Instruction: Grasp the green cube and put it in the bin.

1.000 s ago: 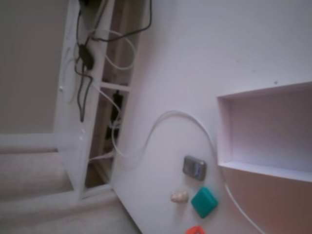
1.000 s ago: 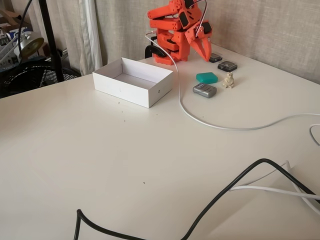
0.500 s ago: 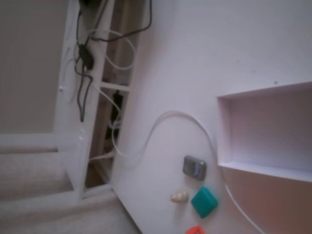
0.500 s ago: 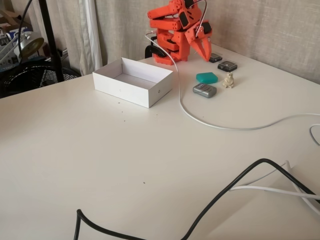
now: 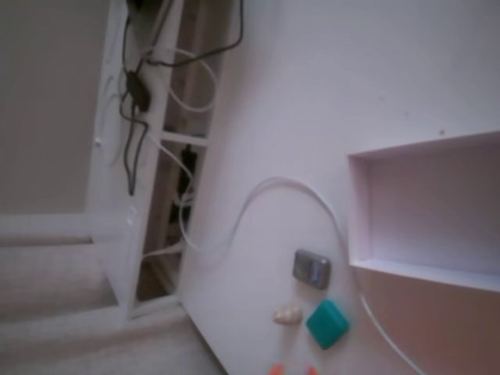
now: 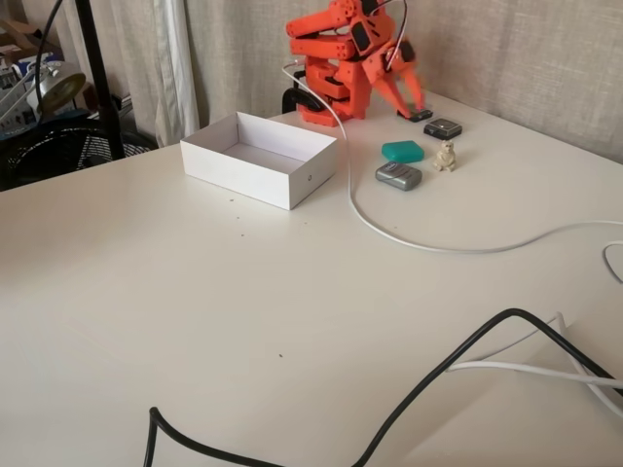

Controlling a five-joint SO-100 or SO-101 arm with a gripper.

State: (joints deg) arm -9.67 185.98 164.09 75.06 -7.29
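Observation:
The green cube (image 5: 327,323) (image 6: 402,151) lies on the white table, a small teal block with rounded corners. In both fixed views my orange gripper (image 5: 294,370) (image 6: 399,101) stands open, its two fingers spread. It hangs just behind the cube, near the folded arm, and touches nothing. Only the two orange fingertips (image 5: 275,369) show at the bottom edge of one fixed view. The bin (image 5: 359,211) (image 6: 292,180), a white shallow box, sits beside the cube across a white cable.
A grey metallic object (image 5: 312,269) (image 6: 398,175) and a cream lump (image 5: 287,315) (image 6: 446,156) lie close to the cube. A white cable (image 6: 389,232) runs between bin and cube. Two dark small items (image 6: 443,127) lie behind. A black cable (image 6: 428,379) crosses the near table.
The gripper's fingers have spread apart: one orange tip at the picture's bottom edge became two separate tips. The cube and the other objects have not moved.

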